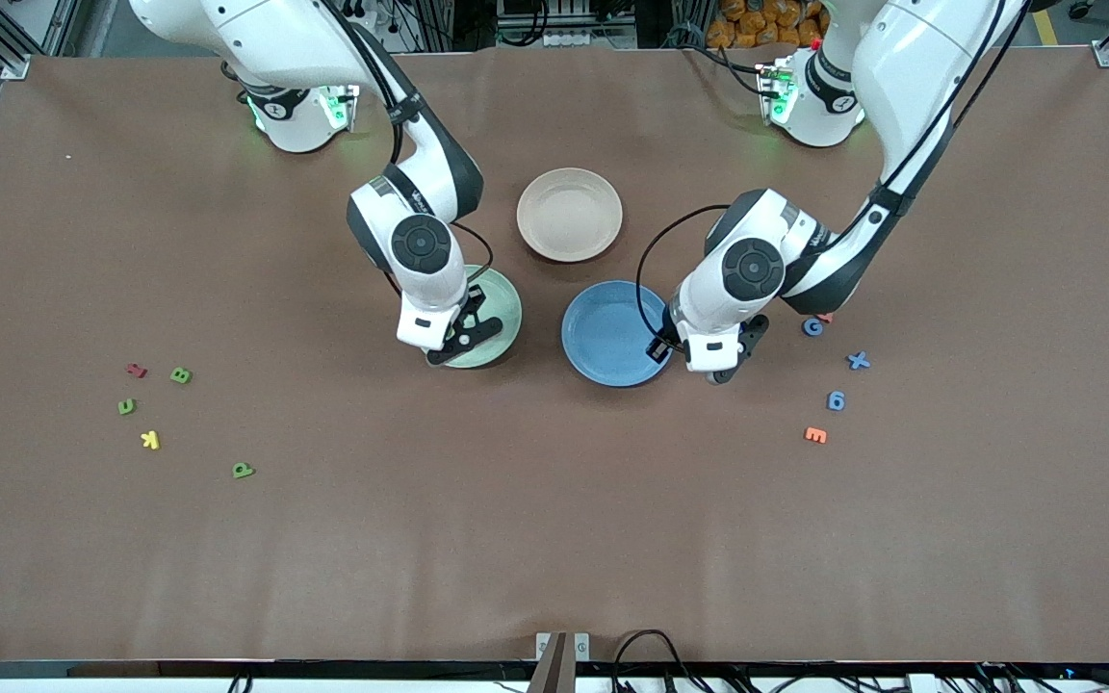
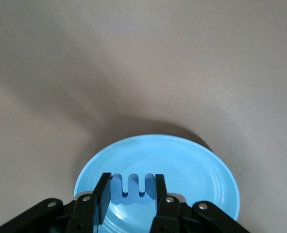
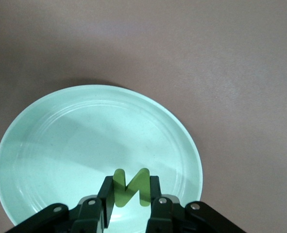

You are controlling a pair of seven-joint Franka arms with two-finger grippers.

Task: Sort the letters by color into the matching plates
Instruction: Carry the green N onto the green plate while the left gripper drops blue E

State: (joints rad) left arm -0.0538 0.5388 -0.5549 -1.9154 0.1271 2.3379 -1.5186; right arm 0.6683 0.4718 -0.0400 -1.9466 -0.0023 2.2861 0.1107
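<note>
While both arms are reaching in toward the middle of the table, each gripper is carrying a letter over the plate of its colour. The right gripper (image 3: 128, 191) is pinching a green letter (image 3: 130, 188) between its fingers, and it is hanging over the mint green plate (image 3: 51, 145), close to that plate's rim — a fair spot for letting go, since the piece would drop inside the dish rather than on the table. The left gripper (image 2: 132, 191) is clamping a blue letter (image 2: 132, 190) with three prongs, and it is hovering over the edge of the blue plate (image 2: 196, 165); I judge it would be safer a little more toward the centre before release, because the rim is shallow.

Neither plate is holding any letter yet as far as the wrist views show. A third, beige plate (image 1: 569, 214) is sitting farther from the front camera, between the two arms, and seems to have no part in the sorting.

Three more green letters (image 1: 180, 375) are lying toward the right arm's end of the table, mixed with a red and a yellow one. Three blue letters (image 1: 836, 400) are lying toward the left arm's end, with an orange one (image 1: 815, 435) just nearer the camera — so most of the work is still waiting.
</note>
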